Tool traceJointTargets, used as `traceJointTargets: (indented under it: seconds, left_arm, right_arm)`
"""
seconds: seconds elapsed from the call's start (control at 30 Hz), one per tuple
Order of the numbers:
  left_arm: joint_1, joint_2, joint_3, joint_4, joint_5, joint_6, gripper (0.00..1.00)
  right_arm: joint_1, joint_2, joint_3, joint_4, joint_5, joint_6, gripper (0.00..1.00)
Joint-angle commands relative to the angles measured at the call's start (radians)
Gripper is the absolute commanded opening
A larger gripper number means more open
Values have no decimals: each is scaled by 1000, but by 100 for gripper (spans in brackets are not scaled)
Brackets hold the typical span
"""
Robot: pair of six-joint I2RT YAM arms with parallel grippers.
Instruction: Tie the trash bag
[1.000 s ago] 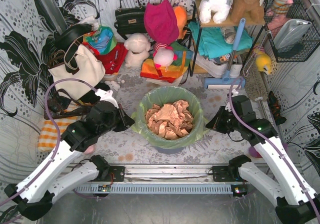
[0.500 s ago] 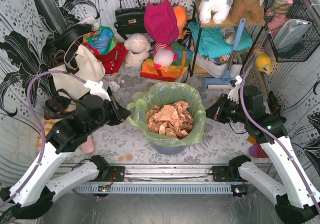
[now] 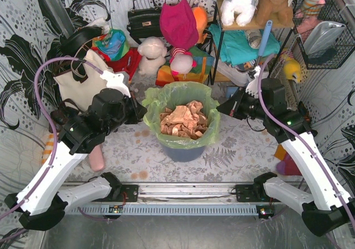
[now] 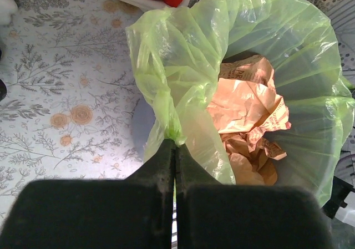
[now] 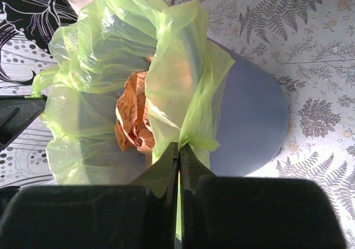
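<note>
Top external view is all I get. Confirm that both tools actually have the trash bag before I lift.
Observer: The left wrist view shows the left tool shut on a gathered pinch of the trash bag rim.
Operator: Now report the right side.
Observer: The right wrist view shows the right tool shut on a bunched fold of the rim.
Operator: Check the bin.
Observer: In the right wrist view the blue-grey wall of the bin shows bare beside that fold.
</note>
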Motion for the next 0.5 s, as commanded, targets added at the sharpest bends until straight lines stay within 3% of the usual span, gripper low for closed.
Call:
traceJointTargets:
  seconds: [0.0,0.27,0.47]
  left_arm:
    - [13,-15,-12,63,-19,42,0]
    - [16,-95,-148,-27,50,-24,0]
    - [15,-129,-177,-92,127,-35,0]
  right_arm:
    - [2,-15,-23,46,-10,-22,0]
    - [2,-97,-126,-134,45,-46,0]
    - [2,-119,-112,-260,58,-74,0]
